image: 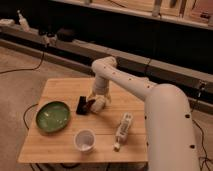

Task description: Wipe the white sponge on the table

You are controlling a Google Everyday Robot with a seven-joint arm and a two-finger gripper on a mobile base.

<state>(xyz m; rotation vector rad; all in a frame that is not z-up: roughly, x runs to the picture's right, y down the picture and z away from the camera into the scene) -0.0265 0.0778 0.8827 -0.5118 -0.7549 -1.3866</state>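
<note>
The tool (95, 104) was down at the middle of the bench (60, 87), against the white sponge (102, 102) just right of the black phone (81, 105), whether clenched or released I cannot tell, with the green plate (52, 116) to the left, the white cup (84, 140) near and the white bottle (123, 130) to the right.

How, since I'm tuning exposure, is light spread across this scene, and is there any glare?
Camera view: warm light covers the table, while the background behind it is dark; a pale sheen sits on the green plate; the gripper, low over the table's middle at the white sponge, shows no glare.
</note>
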